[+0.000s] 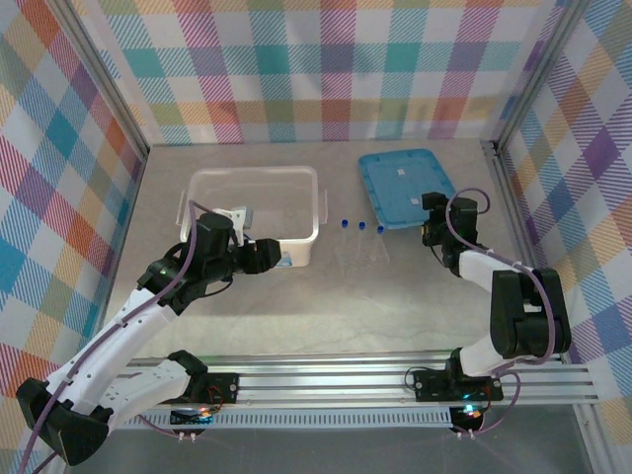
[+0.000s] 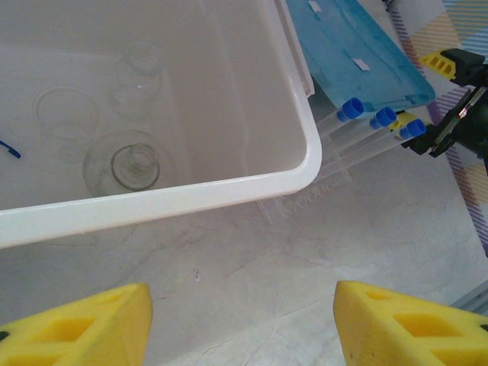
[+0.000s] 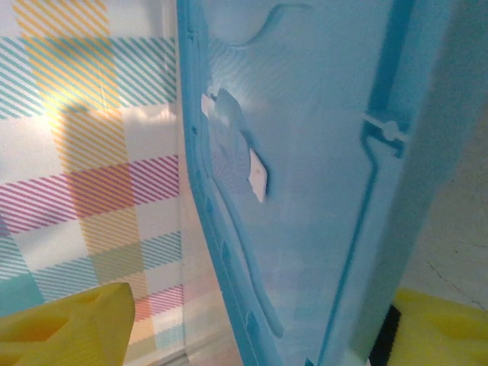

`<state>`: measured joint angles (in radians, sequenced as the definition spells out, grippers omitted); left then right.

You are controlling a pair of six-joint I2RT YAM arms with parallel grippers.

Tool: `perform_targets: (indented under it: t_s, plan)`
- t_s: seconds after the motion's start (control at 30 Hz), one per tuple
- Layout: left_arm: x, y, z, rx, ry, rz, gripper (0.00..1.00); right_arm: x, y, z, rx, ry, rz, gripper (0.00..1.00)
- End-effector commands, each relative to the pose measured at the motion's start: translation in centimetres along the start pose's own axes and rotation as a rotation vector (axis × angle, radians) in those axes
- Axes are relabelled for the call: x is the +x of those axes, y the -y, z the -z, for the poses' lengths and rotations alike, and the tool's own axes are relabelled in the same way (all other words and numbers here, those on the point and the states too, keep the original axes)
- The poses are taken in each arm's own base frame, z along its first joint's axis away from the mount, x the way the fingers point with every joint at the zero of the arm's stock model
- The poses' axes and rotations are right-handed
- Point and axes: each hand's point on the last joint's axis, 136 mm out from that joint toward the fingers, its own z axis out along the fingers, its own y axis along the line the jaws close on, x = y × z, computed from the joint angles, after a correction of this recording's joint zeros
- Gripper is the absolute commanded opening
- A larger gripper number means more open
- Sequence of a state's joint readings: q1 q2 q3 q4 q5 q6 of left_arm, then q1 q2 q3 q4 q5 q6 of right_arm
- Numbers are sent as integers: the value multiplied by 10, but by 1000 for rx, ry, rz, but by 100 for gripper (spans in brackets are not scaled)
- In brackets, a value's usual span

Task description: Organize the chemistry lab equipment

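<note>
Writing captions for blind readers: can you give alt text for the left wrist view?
A white plastic tub holds a clear round flask and a small beaker. Three blue-capped tubes lie beside its corner, near a blue lid; the left gripper hovers with yellow jaws open.

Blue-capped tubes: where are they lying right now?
In the top view the three blue-capped tubes lie on the table between the white tub and the blue lid, caps toward the far side.
</note>
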<state>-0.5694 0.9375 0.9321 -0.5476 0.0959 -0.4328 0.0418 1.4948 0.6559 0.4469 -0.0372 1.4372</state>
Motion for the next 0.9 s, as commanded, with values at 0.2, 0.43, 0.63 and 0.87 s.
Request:
perform_targets:
  t_s: [0.2, 0.43, 0.63, 0.87]
  plan:
    - [5, 0, 3, 10, 3, -5, 64, -8, -51, -16, -209, 24, -18, 62]
    - [7, -4, 8, -4, 8, -12, 64, 0, -65, -32, -279, -37, 18, 54]
    - [7, -4, 10, -8, 10, -14, 65, 0, -85, -41, -365, -78, 43, 54]
    - [5, -3, 11, -10, 13, -17, 65, -5, -88, -62, -361, -81, 32, 54]
